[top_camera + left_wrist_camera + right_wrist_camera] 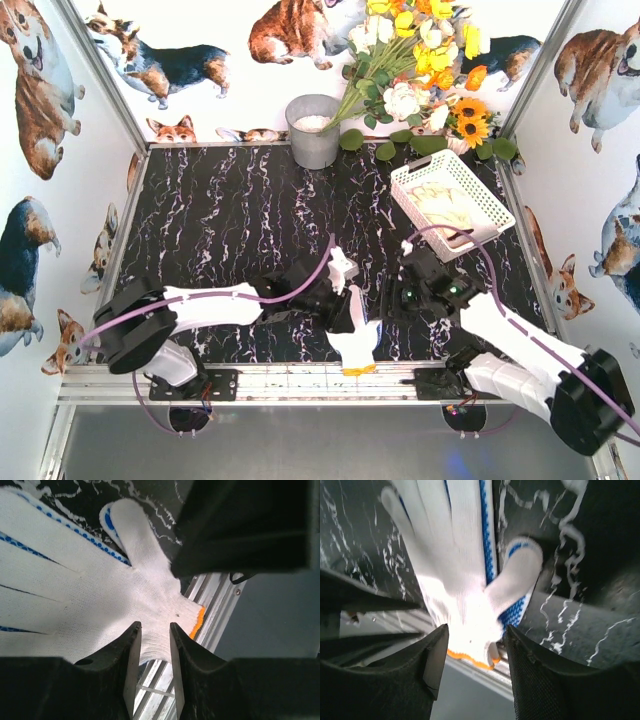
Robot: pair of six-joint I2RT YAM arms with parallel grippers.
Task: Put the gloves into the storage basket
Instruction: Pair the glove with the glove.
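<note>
**Black marble-veined tabletop [220, 220], one white knit blue-dotted glove with orange cuff [356, 342] awaiting a firm grip**

Corgi-print walls [40, 110] all round. White slotted plastic storage basket [487, 188] at the back right, holding cream rubber gloves [440, 205]; grey metal bucket [313, 135] left of the basket and farther back. Dotted glove well apart from the basket, nearer the arms and to its left, cuff overhanging the silver metal rail [300, 385]. Of the two, right pincer [476, 632] released, jaws spread to the right of the glove; left pincer [154, 627] almost closed, knit below its jaws, not pinched. Probably best to bite into the palm, lift clear of the rail, then carry toward the basket's open top. From above, both sets of jaws visible beside the glove; glove fingertips cut off in the left wrist view; basket absent from both wrist views.
</note>
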